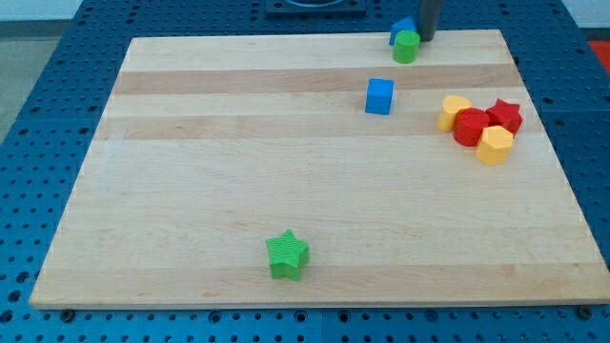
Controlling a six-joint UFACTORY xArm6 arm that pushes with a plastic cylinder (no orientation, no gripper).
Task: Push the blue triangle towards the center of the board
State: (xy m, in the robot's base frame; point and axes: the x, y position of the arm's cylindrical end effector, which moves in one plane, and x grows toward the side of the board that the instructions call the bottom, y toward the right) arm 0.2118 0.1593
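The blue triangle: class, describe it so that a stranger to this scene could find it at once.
Start at the wooden board and follow its top edge rightwards to the dark rod, my tip. The blue triangle lies just left of my tip, partly hidden behind a green cylinder. The other blue block, a blue cube, stands alone, lower down.

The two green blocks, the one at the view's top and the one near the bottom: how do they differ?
The green star has pointed arms; the green round block is a plain cylinder.
The green star stands alone near the view's bottom edge; the green round block sits at the top edge, touching the blue triangle, with my tip just to the view's right of that pair.
The green star looks larger, though it may only be nearer the camera.
Both share the same green and rest on the board.
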